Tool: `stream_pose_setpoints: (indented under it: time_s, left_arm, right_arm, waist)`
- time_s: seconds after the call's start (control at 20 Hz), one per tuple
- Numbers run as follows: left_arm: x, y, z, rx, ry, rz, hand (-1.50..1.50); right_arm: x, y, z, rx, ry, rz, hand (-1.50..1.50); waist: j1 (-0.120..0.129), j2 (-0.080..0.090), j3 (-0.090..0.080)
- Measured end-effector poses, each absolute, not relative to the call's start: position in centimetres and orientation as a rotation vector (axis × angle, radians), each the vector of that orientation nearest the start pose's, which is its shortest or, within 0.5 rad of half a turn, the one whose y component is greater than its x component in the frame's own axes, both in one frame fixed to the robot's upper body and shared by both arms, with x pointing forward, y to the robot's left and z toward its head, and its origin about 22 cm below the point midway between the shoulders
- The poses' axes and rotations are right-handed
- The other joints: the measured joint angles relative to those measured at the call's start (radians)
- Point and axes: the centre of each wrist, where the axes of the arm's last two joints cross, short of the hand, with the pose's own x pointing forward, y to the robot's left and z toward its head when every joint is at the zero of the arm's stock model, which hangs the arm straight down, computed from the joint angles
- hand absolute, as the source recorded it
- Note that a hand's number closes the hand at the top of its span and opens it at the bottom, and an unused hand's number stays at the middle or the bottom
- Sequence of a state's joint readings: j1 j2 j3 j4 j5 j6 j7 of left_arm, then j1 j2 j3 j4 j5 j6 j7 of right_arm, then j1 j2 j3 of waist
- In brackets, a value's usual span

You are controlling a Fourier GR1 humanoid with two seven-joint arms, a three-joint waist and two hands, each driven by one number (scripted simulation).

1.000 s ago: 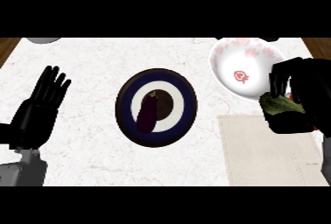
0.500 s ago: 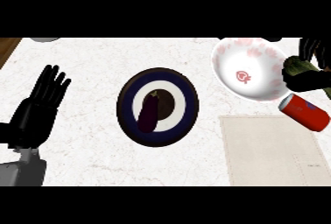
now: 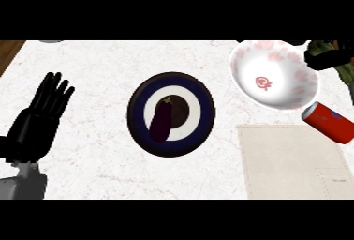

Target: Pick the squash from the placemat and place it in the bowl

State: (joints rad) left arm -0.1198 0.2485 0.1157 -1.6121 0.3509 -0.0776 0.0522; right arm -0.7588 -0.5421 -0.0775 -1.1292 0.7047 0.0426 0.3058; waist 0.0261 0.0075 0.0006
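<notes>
The right robot hand, fingers curled round the dark green squash, has carried it (off the placemat) just beside the white red-patterned bowl; release remains.

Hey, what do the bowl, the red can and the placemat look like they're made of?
The bowl looks like glazed ceramic: smooth white surface with printed pink-red marks. The red can seems to be painted metal, judging by its cylinder shape and pale silvery end, though plastic can't be ruled out. The placemat looks like woven cloth: flat, matte, beige, with no shine.
</notes>
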Motion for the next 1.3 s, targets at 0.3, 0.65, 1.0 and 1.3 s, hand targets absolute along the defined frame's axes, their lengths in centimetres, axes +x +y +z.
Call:
stream_pose_setpoints:
  time_s: [0.3, 0.65, 1.0, 1.3]
  left_arm:
    - [27.8, 28.5, 6.2, -0.123, -1.710, 0.040, 0.00]
    - [28.4, 27.9, 6.8, -0.144, -1.713, 0.021, 0.00]
    - [28.7, 27.7, 7.2, -0.146, -1.724, 0.016, 0.00]
    - [28.5, 28.4, 7.3, -0.141, -1.715, 0.028, 0.00]
  right_arm:
    - [42.6, -33.2, 17.3, -1.119, -1.316, 0.688, 1.50]
    - [43.7, -34.2, 13.2, -0.986, -1.145, 0.669, -1.50]
    - [43.9, -35.3, 12.7, -0.802, -1.290, 0.605, -1.50]
    - [43.8, -36.4, 13.3, -0.658, -1.517, 0.278, -1.50]
  waist:
    - [0.014, 0.007, 0.000]
    - [0.037, 0.017, 0.002]
    - [0.042, 0.021, 0.003]
    - [0.035, 0.019, 0.004]
